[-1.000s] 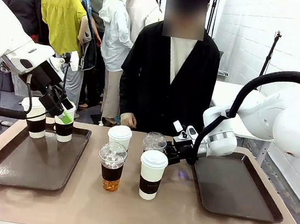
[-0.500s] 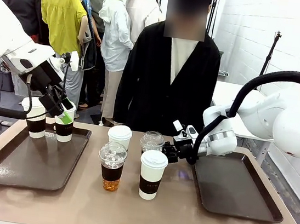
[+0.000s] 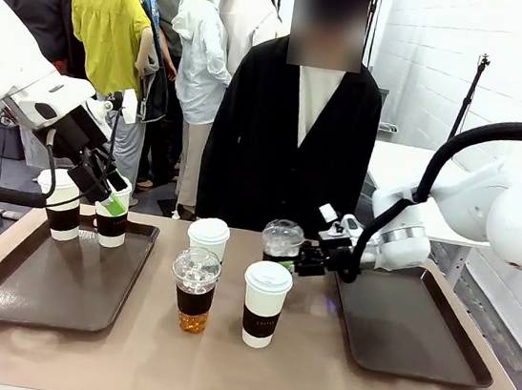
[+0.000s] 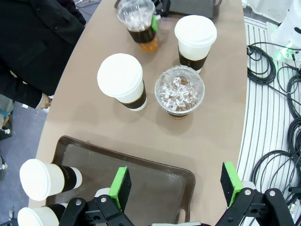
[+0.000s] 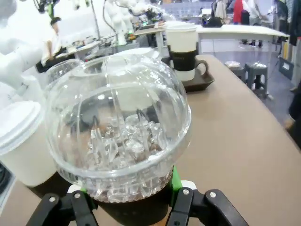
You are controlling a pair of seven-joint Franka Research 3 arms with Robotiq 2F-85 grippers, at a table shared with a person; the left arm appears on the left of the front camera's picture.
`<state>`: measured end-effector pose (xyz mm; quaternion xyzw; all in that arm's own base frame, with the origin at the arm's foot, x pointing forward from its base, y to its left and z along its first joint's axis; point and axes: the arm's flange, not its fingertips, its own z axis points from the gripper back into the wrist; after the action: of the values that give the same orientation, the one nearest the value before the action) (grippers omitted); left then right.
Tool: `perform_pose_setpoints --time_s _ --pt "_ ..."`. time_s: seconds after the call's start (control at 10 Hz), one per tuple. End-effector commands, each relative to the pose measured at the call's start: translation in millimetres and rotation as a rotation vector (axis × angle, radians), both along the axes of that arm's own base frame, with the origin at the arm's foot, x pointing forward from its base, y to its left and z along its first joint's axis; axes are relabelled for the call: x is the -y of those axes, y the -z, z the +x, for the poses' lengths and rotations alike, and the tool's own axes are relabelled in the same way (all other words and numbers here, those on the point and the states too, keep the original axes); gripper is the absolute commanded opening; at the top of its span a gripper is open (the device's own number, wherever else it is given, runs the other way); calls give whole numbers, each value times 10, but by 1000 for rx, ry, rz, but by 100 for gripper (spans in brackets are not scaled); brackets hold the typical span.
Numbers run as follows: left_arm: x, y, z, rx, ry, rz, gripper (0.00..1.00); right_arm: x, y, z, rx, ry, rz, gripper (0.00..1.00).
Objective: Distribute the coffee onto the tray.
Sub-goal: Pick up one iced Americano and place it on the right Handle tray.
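My right gripper [image 3: 293, 257] is shut on a clear dome-lidded cup of iced coffee [image 3: 282, 238], held just above the table between the two trays. In the right wrist view that cup [image 5: 117, 127] stands between the green pads of the gripper [image 5: 127, 202]. On the table stand a white paper cup [image 3: 207, 238], another iced cup [image 3: 194, 287] and a second white cup [image 3: 265, 301]. Two sleeved white cups [image 3: 61, 202] [image 3: 111, 219] stand at the far end of the left tray [image 3: 57, 284]. My left gripper [image 3: 100, 188] hangs open above them, its pads [image 4: 120, 188] wide apart.
The right tray [image 3: 412, 326] lies bare beside my right arm. A person in a black cardigan stands at the far edge of the table, one hand near the white cup. Cables lie on the floor [image 4: 273, 70] past the table's edge.
My right gripper has shut on the dome-lidded iced cup and carried it up and a little to the right. The left arm has stayed still.
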<state>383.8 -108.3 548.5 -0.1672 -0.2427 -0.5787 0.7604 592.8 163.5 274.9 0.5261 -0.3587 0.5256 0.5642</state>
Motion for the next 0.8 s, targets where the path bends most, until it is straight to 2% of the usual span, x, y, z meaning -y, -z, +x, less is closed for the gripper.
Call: perform_pose_setpoints --time_s 0.0,0.2,0.7 --pt "-23 5 11 5 20 -23 100 298 -234 -72 3 72 59 65" --pt "-23 5 11 5 20 -23 100 676 -325 -108 1 126 79 65" --pt "-23 5 11 5 20 -23 100 1460 -460 -117 0 218 -7 65"
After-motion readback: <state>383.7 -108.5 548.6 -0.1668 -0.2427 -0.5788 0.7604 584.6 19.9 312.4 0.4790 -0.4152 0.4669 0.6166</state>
